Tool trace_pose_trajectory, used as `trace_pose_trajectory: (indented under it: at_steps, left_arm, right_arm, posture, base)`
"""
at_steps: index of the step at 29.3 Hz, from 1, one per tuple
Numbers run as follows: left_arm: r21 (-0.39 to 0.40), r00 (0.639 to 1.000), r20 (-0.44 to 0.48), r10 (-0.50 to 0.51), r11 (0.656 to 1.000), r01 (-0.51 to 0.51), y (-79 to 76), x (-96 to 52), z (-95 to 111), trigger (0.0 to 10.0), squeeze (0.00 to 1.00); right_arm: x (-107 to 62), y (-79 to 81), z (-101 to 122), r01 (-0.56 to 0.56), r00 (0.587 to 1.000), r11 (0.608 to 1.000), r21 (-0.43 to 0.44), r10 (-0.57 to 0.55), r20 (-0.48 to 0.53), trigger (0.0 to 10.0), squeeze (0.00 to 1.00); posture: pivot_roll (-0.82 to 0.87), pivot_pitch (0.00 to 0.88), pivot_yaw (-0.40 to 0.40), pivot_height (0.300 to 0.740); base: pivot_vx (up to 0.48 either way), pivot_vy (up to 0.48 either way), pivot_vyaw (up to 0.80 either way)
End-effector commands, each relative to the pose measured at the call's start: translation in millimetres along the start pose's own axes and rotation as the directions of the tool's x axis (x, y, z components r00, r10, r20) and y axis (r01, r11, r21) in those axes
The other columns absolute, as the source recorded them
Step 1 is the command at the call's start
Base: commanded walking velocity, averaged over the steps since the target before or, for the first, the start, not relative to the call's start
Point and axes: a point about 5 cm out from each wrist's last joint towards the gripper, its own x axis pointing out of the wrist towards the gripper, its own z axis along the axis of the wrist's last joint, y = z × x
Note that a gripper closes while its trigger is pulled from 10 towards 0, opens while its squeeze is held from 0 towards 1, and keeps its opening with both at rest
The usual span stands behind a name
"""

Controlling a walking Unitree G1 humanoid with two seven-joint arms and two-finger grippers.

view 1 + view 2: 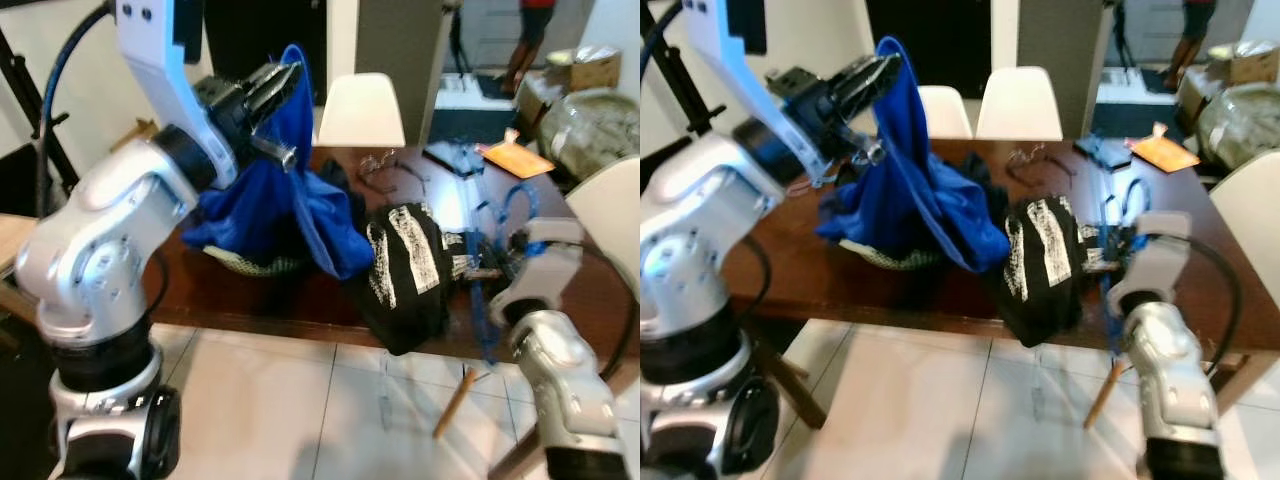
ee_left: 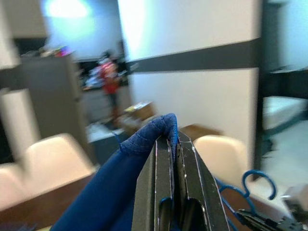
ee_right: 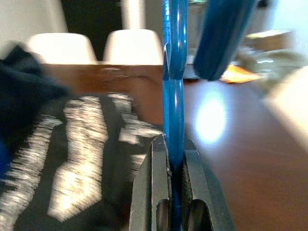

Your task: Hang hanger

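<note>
My left gripper (image 1: pixel 285 75) is raised above the table's left part and shut on a fold of a blue garment (image 1: pixel 270 205), which hangs from the fingers down onto the brown table (image 1: pixel 250 290). The left wrist view shows the blue garment (image 2: pixel 120 183) pinched between the closed fingers (image 2: pixel 190 163). At the table's right front edge my right gripper (image 3: pixel 173 144) is shut on a blue plastic hanger (image 3: pixel 174 72). The hanger (image 1: pixel 512 205) stands up over the tabletop, and its hook is blurred.
A black garment with white print (image 1: pixel 405 260) drapes over the table's front edge between the arms. Metal wire hangers (image 1: pixel 380 165) and an orange sheet (image 1: pixel 515 158) lie farther back. White chairs (image 1: pixel 360 110) stand behind the table and at the right (image 1: pixel 610 210). A wooden leg stands on the floor.
</note>
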Motion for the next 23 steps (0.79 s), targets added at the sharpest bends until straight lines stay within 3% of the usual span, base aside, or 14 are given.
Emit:
trace_pose_trajectory:
  at_steps: [1,6,8,11,16,17,20,23]
  left_arm:
    - [0.002,0.999,-0.006,0.04,0.999,-0.04,7.5,-0.7,-1,10.0,0.0]
    - [0.019,0.995,-0.024,0.095,0.995,-0.095,16.6,-1.9,-3,10.0,0.0]
    - [0.032,0.989,-0.064,0.133,0.991,-0.131,22.0,-8.6,-17,10.0,0.0]
    - [0.031,0.989,-0.074,0.131,0.991,-0.128,21.1,-10.7,-23,10.0,0.0]
    - [0.005,0.996,-0.053,0.075,0.997,-0.075,11.2,-10.0,-25,10.0,0.0]
    - [-0.018,0.999,-0.031,0.012,1.0,-0.012,2.0,-5.6,-24,10.0,0.0]
    - [-0.018,0.999,-0.031,0.012,1.0,-0.012,2.0,-5.6,-24,10.0,0.0]
    - [-0.043,0.998,-0.032,-0.049,0.998,0.048,-7.0,-1.9,-27,10.0,0.0]
  right_arm:
    - [-0.8,8.0,-1,-0.019,1.0,1.0,-0.004,0.019,0.005,10.0,0.0]
    - [-2.7,16.2,-5,-0.041,0.999,0.999,-0.003,0.041,-0.003,10.0,0.0]
    - [-2.9,21.9,-7,-0.057,0.998,0.998,0.001,0.057,-0.005,10.0,0.0]
    - [-2.4,23.4,-7,-0.061,0.998,0.998,0.001,0.061,-0.003,10.0,0.0]
    - [-0.7,26.8,-6,-0.07,0.998,0.997,0.015,0.07,0.002,10.0,0.0]
    - [1.2,28.5,-6,-0.067,0.998,0.997,0.035,0.067,-0.004,10.0,0.0]
    - [1.2,28.5,-6,-0.067,0.998,0.997,0.035,0.067,-0.004,10.0,0.0]
    - [2.2,27.6,-7,-0.051,0.998,0.998,0.045,0.052,-0.021,10.0,0.0]
  posture:
    - [0.09,0.0,0.02,0.74]
    - [0.09,0.0,0.019,0.74]
    - [0.09,0.0,0.018,0.74]
    - [0.09,0.0,0.018,0.74]
    - [0.1,0.0,0.013,0.74]
    - [0.09,0.0,0.015,0.74]
    - [0.09,0.0,0.015,0.74]
    - [0.09,0.0,0.017,0.74]
  base:
    - [0.0,0.0,0.0]
    - [0.0,0.0,0.0]
    - [0.0,-0.45,0.0]
    - [0.0,-0.465,0.0]
    - [0.0,-0.466,0.0]
    - [0.0,-0.472,0.0]
    - [0.0,-0.472,0.0]
    - [0.0,-0.48,-0.8]
